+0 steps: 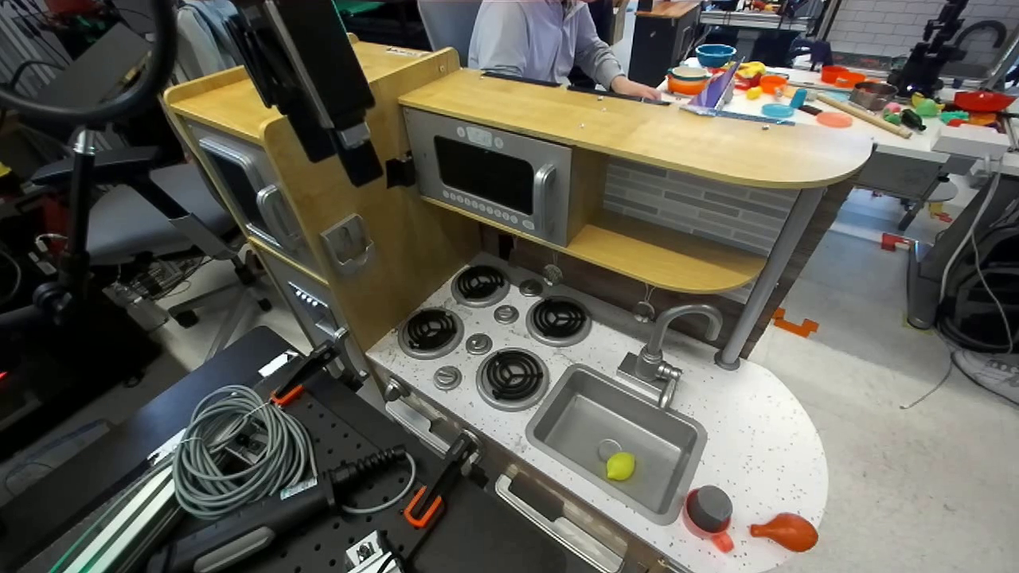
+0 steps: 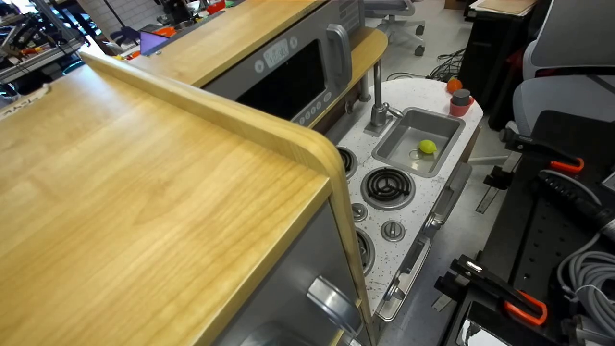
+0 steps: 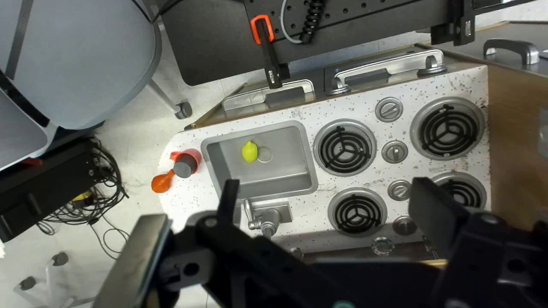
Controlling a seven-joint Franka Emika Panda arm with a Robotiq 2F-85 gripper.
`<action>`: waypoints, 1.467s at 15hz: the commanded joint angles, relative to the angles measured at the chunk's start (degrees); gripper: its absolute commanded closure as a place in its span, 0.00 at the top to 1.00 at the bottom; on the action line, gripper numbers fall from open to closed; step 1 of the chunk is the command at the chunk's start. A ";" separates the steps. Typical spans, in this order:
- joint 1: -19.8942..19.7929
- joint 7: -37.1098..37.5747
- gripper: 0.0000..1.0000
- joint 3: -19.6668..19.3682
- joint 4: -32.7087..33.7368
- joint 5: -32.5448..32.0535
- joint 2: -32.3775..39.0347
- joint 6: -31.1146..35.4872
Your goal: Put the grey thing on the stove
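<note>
The grey thing (image 1: 709,508) is a small dark grey rounded lump. It sits in the mouth of a red cup (image 1: 692,517) at the counter's rounded end, beside the sink. It also shows in an exterior view (image 2: 461,97) and in the wrist view (image 3: 184,166). The stove (image 1: 513,334) is a white speckled panel with round black burners ringed in silver; it also shows in the wrist view (image 3: 376,180) and partly in an exterior view (image 2: 375,223). My gripper (image 3: 327,184) is open and empty, high above the counter, far from the grey thing.
A grey sink basin (image 1: 549,398) holding a yellow-green lemon (image 1: 620,466) lies between stove and cup. A faucet (image 1: 657,342) rises behind it. A red-orange piece (image 1: 788,532) lies next to the cup. A toy microwave (image 1: 486,171) and wooden shelf (image 1: 661,251) overhang the back.
</note>
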 commanded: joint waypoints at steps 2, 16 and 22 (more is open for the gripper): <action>-5.18 -6.08 1.00 -8.36 3.11 -4.90 6.45 6.25; -9.32 -30.70 1.00 -21.02 20.04 4.07 43.71 21.05; -14.93 -40.05 1.00 -19.24 31.22 8.01 57.75 19.32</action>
